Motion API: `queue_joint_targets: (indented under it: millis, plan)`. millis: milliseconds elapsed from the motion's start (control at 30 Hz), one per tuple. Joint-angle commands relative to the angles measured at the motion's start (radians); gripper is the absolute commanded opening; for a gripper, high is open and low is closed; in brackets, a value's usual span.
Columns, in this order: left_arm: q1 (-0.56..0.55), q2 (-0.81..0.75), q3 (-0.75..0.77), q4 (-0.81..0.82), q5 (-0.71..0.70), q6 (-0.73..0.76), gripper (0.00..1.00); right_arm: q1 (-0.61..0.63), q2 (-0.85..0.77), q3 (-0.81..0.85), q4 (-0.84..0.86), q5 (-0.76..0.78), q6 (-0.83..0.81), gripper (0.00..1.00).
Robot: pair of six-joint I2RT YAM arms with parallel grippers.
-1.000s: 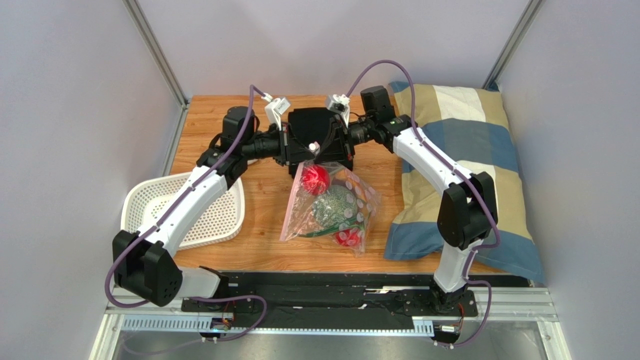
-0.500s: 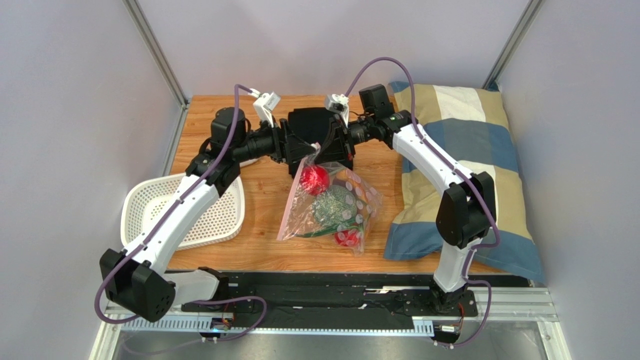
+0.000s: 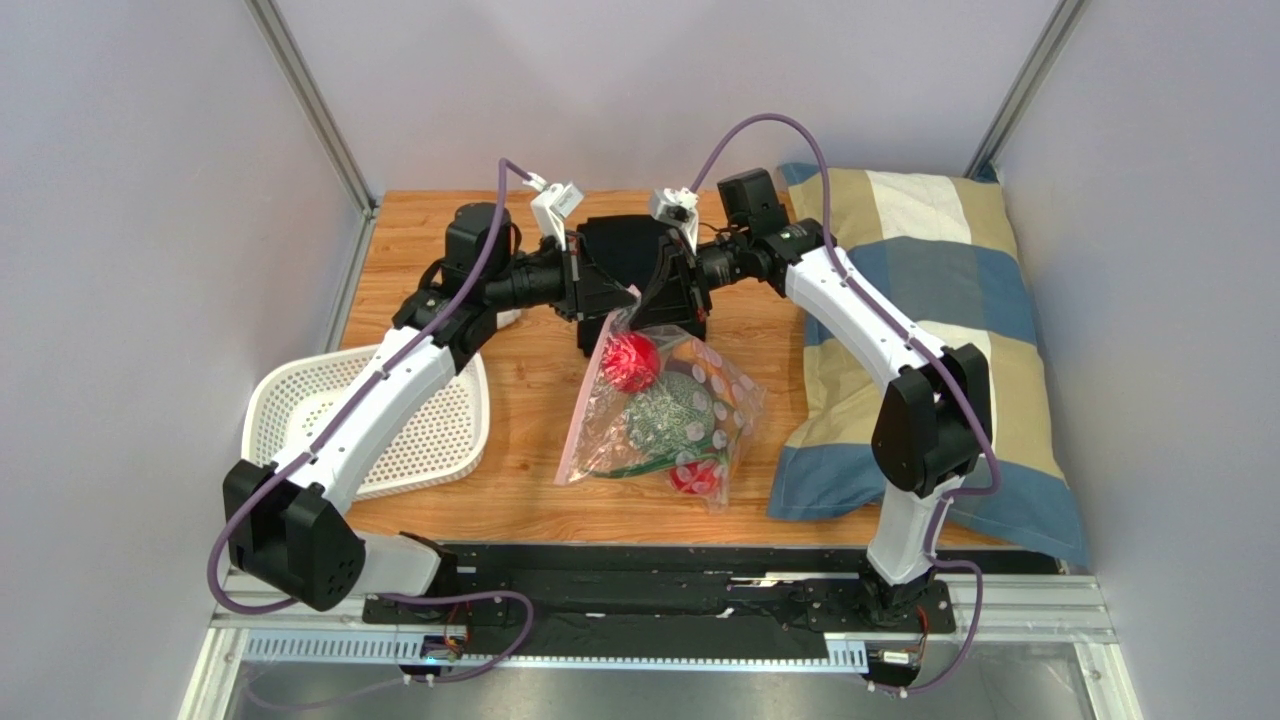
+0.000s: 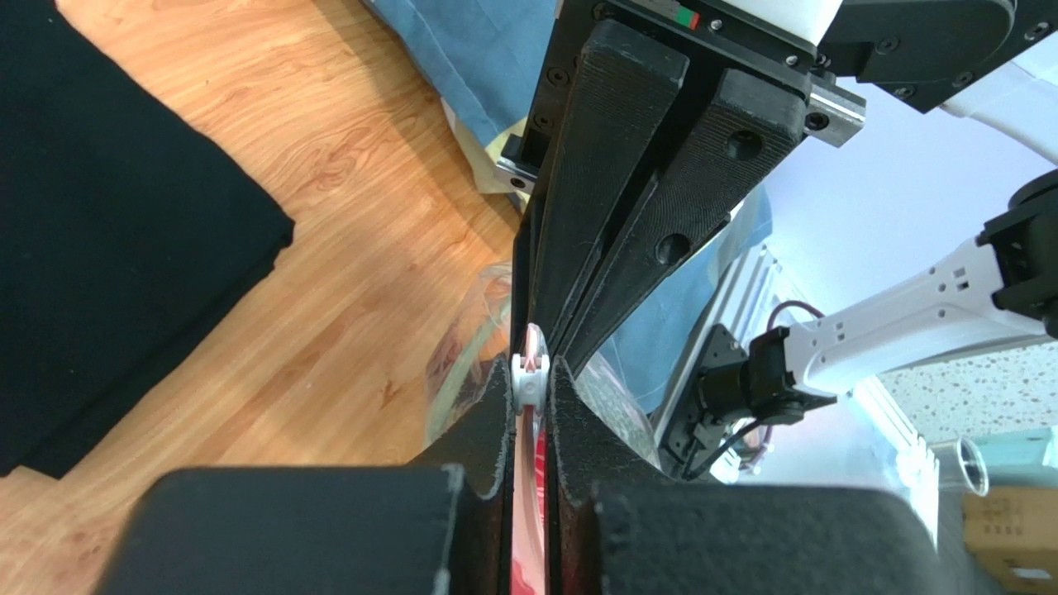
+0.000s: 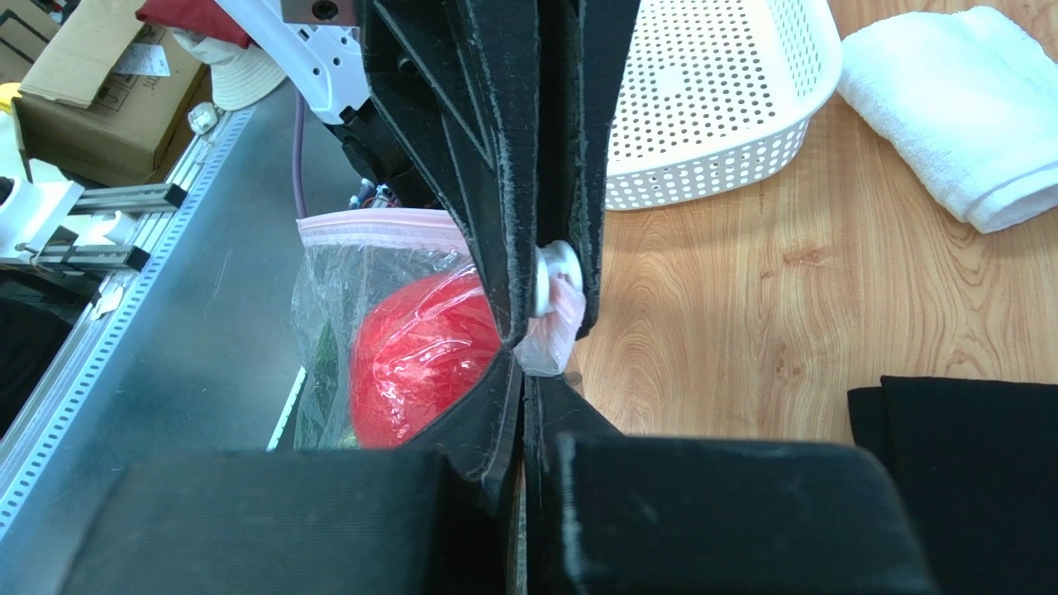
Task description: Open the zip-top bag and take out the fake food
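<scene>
Left gripper (image 4: 532,384), pinching the zip-top bag (image 3: 661,413) by its slider (image 4: 527,372), has swung back against the right gripper (image 5: 524,372) — itself clamping the bag's corner — zip seemingly unopened

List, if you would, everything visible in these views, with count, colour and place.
bag: one, clear with pink dots and a pink zip strip, middle of the table, top edge lifted
red fruits: two, red, inside the bag
leafy bunch: one, green, inside the bag between the fruits
basket: one, white, left side of the table
pillow: one, blue, beige and white checks, right side
cloth: one, black, far side of the table
towel: one, white, beside the basket
table: one, brown wood
left gripper: one, black, clamped on the bag's top
right gripper: one, black, clamped on the bag's top
</scene>
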Motion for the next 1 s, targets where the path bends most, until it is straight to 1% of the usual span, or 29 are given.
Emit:
queue_joint_targets:
  millis: [0, 100, 200, 300, 333, 400, 467, 500, 567, 600, 733, 767, 900, 967]
  plan:
    - [-0.003, -0.029, 0.028, 0.039, -0.010, 0.028, 0.00, 0.001, -0.008, 0.041, 0.004, -0.020, -0.042, 0.00]
    - [-0.002, -0.036, 0.031, 0.005, -0.013, 0.049, 0.00, -0.002, 0.001, 0.052, 0.008, -0.030, -0.013, 0.00]
    - [-0.003, -0.035, 0.024, 0.006, -0.003, 0.043, 0.00, 0.009, -0.005, 0.044, 0.007, -0.008, -0.003, 0.31]
    - [-0.003, -0.036, 0.017, 0.037, 0.000, 0.022, 0.00, 0.013, -0.014, 0.030, 0.013, -0.010, -0.008, 0.41]
    - [-0.003, -0.035, 0.017, 0.046, 0.004, 0.016, 0.00, 0.015, -0.012, 0.032, 0.011, -0.011, -0.008, 0.41]
    - [-0.003, -0.032, 0.025, 0.049, 0.016, 0.008, 0.00, 0.018, -0.003, 0.039, 0.013, -0.008, -0.001, 0.41]
    - [-0.003, -0.030, 0.028, 0.052, 0.023, 0.005, 0.00, 0.021, 0.005, 0.055, 0.025, -0.019, 0.018, 0.37]
    - [-0.003, -0.035, 0.025, 0.057, 0.023, 0.004, 0.00, 0.029, 0.009, 0.059, 0.043, -0.016, 0.029, 0.30]
    - [-0.003, -0.038, 0.017, 0.071, 0.036, -0.003, 0.00, 0.036, 0.020, 0.072, 0.057, 0.021, 0.056, 0.19]
    - [-0.003, -0.036, 0.017, 0.074, 0.042, -0.003, 0.00, 0.041, 0.024, 0.078, 0.060, 0.038, 0.059, 0.00]
    - [-0.003, -0.068, -0.013, 0.020, 0.007, 0.010, 0.00, 0.033, 0.026, 0.084, 0.065, 0.151, 0.076, 0.00]
    - [-0.003, -0.081, -0.024, 0.005, -0.030, 0.010, 0.00, 0.027, 0.023, 0.075, 0.067, 0.154, 0.082, 0.00]
    - [-0.003, -0.160, -0.088, -0.111, -0.131, 0.002, 0.00, -0.020, 0.011, 0.033, 0.186, 0.199, 0.215, 0.00]
    - [-0.003, -0.223, -0.148, -0.145, -0.139, -0.012, 0.00, -0.028, 0.003, 0.015, 0.226, 0.234, 0.256, 0.00]
